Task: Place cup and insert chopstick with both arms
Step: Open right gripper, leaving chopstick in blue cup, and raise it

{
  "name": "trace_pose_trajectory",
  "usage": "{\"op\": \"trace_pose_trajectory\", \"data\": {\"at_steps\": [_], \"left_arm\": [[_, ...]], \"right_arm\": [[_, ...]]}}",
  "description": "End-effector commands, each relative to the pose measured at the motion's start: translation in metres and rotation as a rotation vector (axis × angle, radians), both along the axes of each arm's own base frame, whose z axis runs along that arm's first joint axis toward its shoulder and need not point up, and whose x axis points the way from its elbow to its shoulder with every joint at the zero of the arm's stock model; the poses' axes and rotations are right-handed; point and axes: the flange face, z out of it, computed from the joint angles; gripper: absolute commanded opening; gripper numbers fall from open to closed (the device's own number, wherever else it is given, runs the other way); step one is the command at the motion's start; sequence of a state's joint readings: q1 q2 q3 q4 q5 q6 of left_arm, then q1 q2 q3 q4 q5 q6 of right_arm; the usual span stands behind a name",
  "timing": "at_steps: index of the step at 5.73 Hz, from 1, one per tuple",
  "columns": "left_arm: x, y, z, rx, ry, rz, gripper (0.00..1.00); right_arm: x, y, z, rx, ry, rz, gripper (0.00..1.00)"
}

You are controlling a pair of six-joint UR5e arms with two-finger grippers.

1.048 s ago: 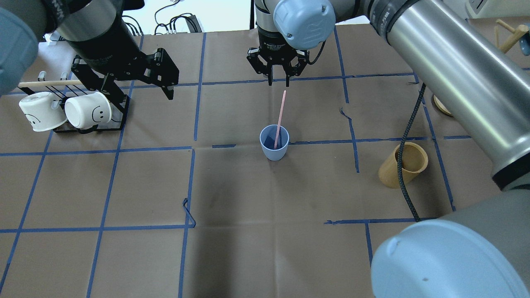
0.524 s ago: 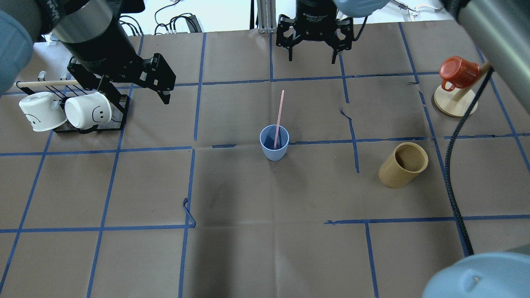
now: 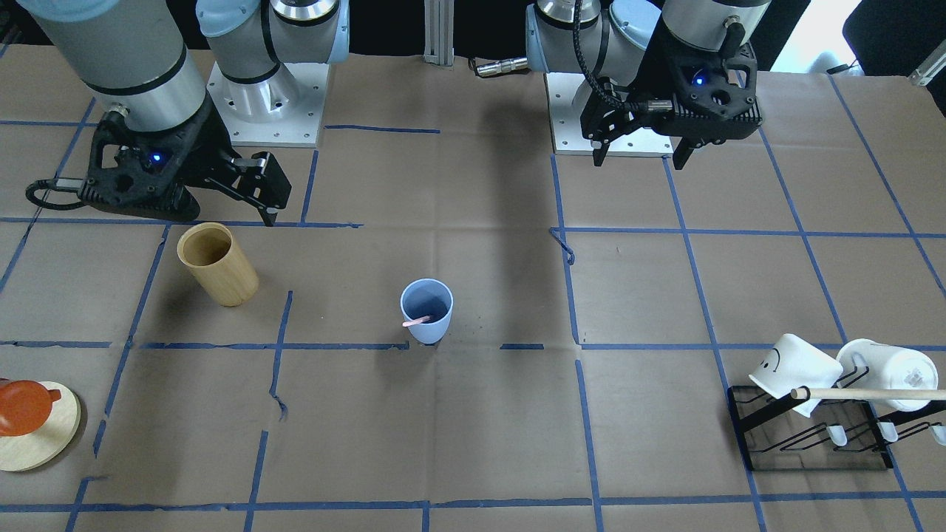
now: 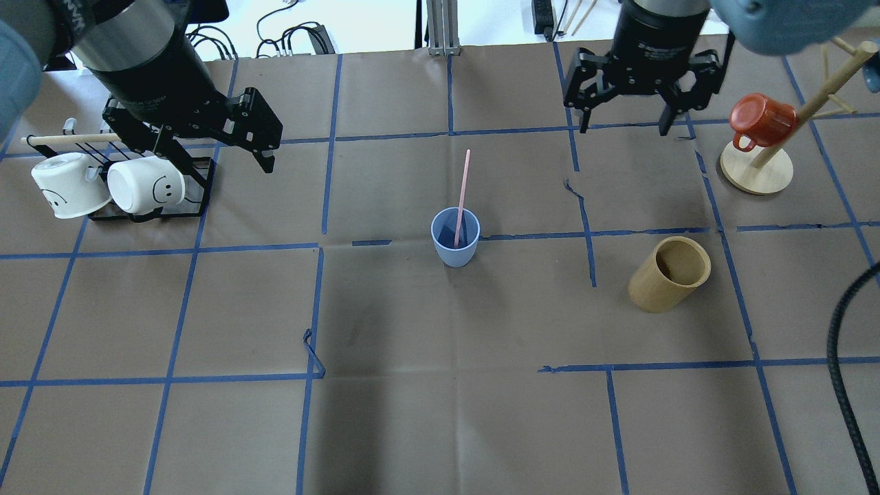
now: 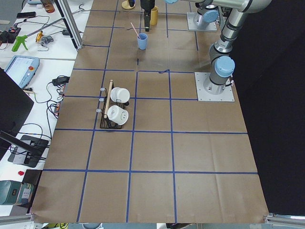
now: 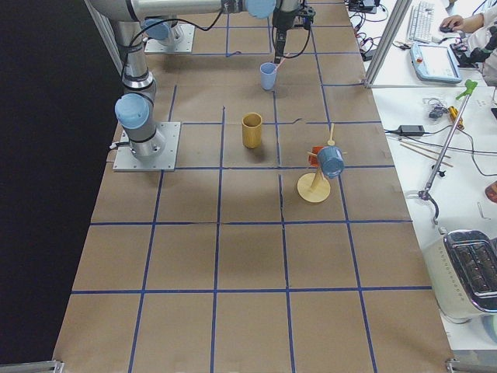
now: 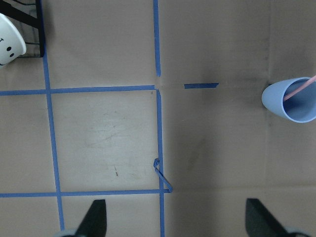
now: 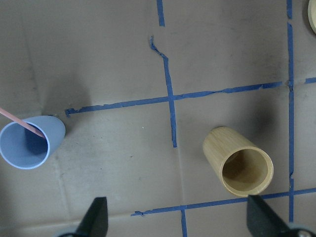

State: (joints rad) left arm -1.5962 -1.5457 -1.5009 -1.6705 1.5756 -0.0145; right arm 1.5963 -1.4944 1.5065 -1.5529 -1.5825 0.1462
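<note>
Blue cup (image 4: 455, 238) stands upright mid-table by the end of a tape line. The pink chopstick (image 4: 464, 185) is in it, tip on the bottom, shaft leaning on the far rim with most of its length sticking out. The task looks done to me.

Main risk is that lean. It's a long lever on a light cup, so a bump or table jolt could tip the cup or flick the stick out.

Right gripper (image 4: 624, 127) is spread wide and empty, well apart from the cup. Its cable (image 4: 849, 371) hangs low, so a swing across centre could snag the stick.

Left gripper (image 3: 638, 157) is also wide open, holding nothing. In the overhead view it overlaps the mug rack (image 4: 148, 182), so I'd watch that it doesn't drop into the rack.
</note>
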Motion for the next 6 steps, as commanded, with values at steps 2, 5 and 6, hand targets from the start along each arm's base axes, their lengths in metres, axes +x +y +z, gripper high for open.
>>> {"op": "trace_pose_trajectory", "data": {"at_steps": [2,5,6], "left_arm": [[0.000,0.000,-0.001,0.000,-0.003,0.022,0.98],[0.001,0.001,-0.001,0.001,-0.005,0.023,0.98],[0.001,0.001,-0.001,0.001,-0.003,0.023,0.98]], "right_arm": [[-0.012,0.016,0.001,-0.069,-0.038,-0.015,1.00],[-0.012,0.017,0.002,-0.062,-0.028,-0.013,1.00],[-0.012,0.017,0.001,-0.060,-0.028,-0.013,1.00]]}}
